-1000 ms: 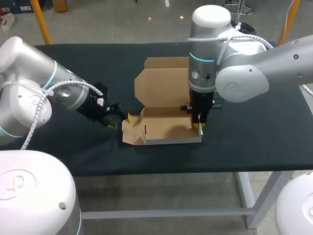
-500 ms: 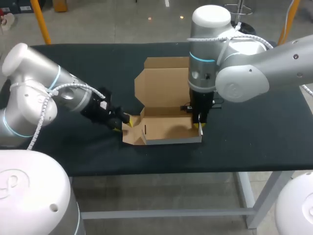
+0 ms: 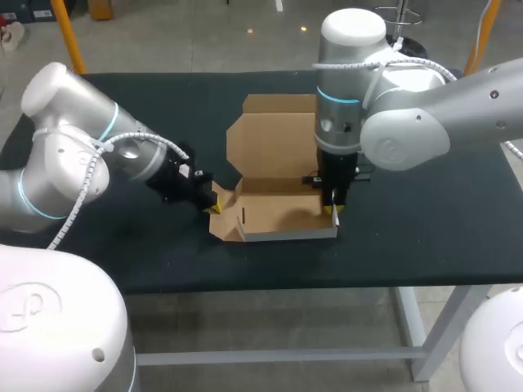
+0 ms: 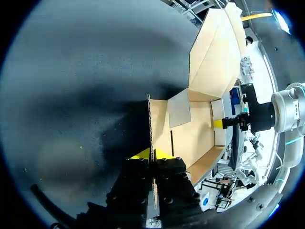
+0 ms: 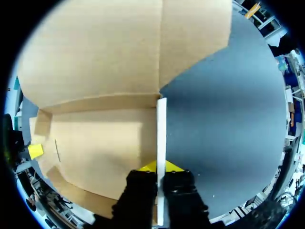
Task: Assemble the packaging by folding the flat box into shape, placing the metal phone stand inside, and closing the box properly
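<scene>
Wrist views: box (image 4: 195,136) end walls clamped edge-on between both jaws.

The cardboard box (image 3: 278,214), brown inside and white on its outer faces, sits half-formed as a shallow open tray near the middle of the table (image 3: 409,237). Its front and right walls stand upright, and its left side flap (image 3: 216,222) is partly raised. The wide lid (image 3: 274,139), with angled corner flaps, lies open behind the tray, leaning back.

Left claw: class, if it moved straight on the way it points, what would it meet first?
Left claw pinches the box's side flap, so that first; beyond it, probably the box floor.
</scene>
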You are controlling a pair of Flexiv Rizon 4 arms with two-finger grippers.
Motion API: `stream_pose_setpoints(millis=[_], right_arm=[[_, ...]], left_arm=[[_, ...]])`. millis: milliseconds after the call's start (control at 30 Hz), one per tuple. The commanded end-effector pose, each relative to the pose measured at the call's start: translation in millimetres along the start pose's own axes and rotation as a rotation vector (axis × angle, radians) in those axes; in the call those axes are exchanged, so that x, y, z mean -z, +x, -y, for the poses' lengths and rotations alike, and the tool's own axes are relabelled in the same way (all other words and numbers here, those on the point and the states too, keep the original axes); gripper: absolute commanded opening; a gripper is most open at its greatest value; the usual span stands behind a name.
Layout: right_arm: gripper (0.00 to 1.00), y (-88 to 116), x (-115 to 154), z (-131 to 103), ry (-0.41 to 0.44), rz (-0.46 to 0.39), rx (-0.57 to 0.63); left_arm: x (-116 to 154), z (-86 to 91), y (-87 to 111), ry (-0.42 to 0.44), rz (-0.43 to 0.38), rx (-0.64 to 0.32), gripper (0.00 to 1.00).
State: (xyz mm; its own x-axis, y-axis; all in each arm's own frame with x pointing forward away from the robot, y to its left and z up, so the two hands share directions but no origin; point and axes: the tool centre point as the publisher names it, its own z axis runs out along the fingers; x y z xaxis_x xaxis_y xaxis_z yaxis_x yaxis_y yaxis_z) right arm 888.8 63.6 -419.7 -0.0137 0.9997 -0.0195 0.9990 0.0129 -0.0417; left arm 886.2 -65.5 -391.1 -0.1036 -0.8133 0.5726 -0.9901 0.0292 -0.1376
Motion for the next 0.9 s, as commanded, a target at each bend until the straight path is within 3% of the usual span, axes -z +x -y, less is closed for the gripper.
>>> stream_pose_setpoints(millis=[33, 233, 567, 600, 733, 900], right_arm=[[0.0, 0.9, 0.8, -0.8, 0.004, 0.001, 0.001], [0.0, 0.9, 0.8, -0.8, 0.004, 0.001, 0.001], [0.0, 0.9, 0.8, -0.8, 0.004, 0.001, 0.001], [0.0, 0.9, 0.8, -0.8, 0.004, 0.001, 0.001], [0.0, 0.9, 0.8, -0.8, 0.004, 0.001, 0.001], [0.0, 0.9, 0.8, -0.8, 0.004, 0.001, 0.001]], left_arm=[[7.4, 0.9, 23.5, -0.013, 0.165, 0.021, 0.0], [4.7, 4.3, 43.5, -0.013, 0.335, 0.06, 0.0], [0.6, 3.3, 61.8, -0.011, 0.44, 0.069, 0.0], [0.6, 2.5, 63.3, -0.012, 0.443, 0.068, 0.04], [2.0, -0.7, 67.9, -0.004, 0.461, 0.066, 0.35], [17.4, -8.1, 65.0, 0.031, 0.428, 0.069, 0.53]])
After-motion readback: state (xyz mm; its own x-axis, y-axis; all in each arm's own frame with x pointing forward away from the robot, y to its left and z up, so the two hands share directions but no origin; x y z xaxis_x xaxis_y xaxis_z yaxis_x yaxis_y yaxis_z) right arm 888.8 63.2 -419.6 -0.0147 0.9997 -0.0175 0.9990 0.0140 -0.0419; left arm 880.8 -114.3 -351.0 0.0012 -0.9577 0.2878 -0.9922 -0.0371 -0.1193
